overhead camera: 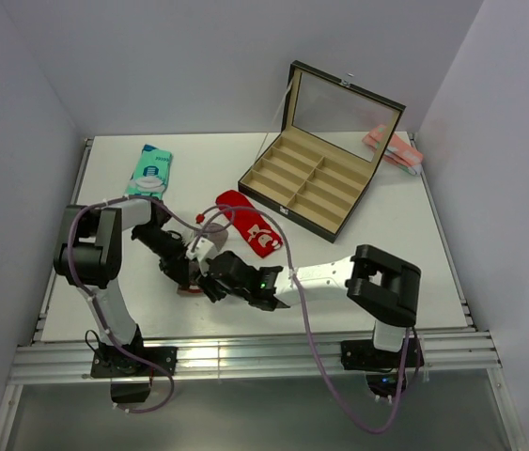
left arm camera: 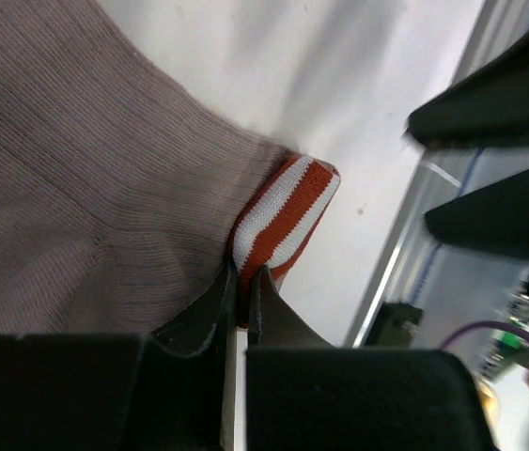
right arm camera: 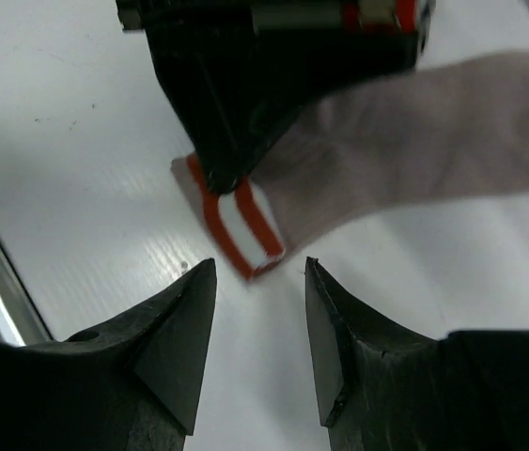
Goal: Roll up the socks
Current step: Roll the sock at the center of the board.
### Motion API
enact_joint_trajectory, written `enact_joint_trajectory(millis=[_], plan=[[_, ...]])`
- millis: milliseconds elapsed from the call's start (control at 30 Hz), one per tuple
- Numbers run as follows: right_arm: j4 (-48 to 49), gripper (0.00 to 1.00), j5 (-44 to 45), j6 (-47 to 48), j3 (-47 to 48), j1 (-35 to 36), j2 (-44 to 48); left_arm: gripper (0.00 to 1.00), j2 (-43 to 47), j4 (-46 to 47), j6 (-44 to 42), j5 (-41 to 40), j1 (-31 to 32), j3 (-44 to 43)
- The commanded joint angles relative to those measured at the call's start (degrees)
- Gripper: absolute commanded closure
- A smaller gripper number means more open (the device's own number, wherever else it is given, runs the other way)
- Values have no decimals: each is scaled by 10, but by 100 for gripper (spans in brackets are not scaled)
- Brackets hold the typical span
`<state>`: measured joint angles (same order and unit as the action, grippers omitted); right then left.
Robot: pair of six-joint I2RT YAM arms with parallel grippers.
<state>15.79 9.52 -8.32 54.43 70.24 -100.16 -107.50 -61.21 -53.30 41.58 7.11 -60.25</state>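
One bright red sock [overhead camera: 250, 225] with a white emblem lies flat mid-table. A second sock [left arm camera: 76, 178] shows a grey-brown knit side and a red-and-white striped cuff [left arm camera: 285, 211]. My left gripper [left arm camera: 242, 282] is shut on that cuff at its edge, low over the table, also seen from above [overhead camera: 187, 278]. My right gripper [right arm camera: 259, 268] is open, its jaws spread just short of the cuff [right arm camera: 236, 225] and not touching it; from above it sits beside the left gripper [overhead camera: 211, 284]. The arms hide most of this sock in the top view.
An open compartment box [overhead camera: 313, 193] with its lid raised stands at the back right. A teal sock [overhead camera: 149, 171] lies at the back left, and a pale pink bundle [overhead camera: 394, 148] lies to the right of the box. The table's metal front rail [overhead camera: 245, 352] is near the grippers.
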Motion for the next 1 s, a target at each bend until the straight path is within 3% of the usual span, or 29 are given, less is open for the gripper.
enact_joint_trajectory(millis=[0, 533, 967], plan=[[0, 50, 21, 96, 54, 17, -34, 100, -41, 4, -33, -111, -1, 12], [-42, 46, 36, 150, 108, 80, -111, 100, -75, -16, -30, -118, -1, -13], [-41, 47, 51, 154, 134, 81, -169, 100, -83, -26, -29, -115, -1, -21]])
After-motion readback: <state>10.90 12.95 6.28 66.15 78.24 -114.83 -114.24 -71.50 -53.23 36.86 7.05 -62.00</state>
